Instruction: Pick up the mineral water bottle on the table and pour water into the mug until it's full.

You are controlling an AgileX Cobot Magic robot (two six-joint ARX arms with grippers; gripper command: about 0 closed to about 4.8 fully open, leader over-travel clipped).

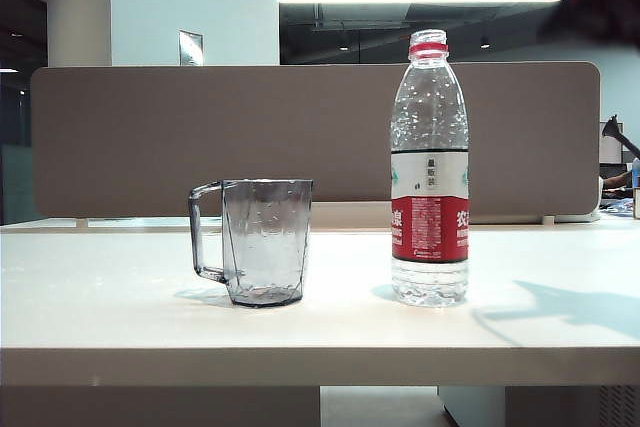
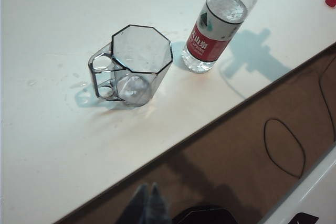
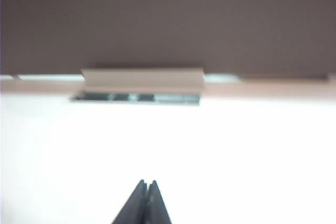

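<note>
On the table (image 1: 120, 297), uncapped mineral water bottle (image 1: 429, 167) stands upright.

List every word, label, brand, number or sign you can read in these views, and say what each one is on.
Mineral water bottle, red part of the label: large white Chinese characters, cut off by the bottle's curve, too partial to quote.
Same label, white band: a small dark mark, too small to read.
Same label, fine print on the red: too small to read.
Mug: no text.
Table: no text.
Left gripper and right gripper: no markings visible.
</note>
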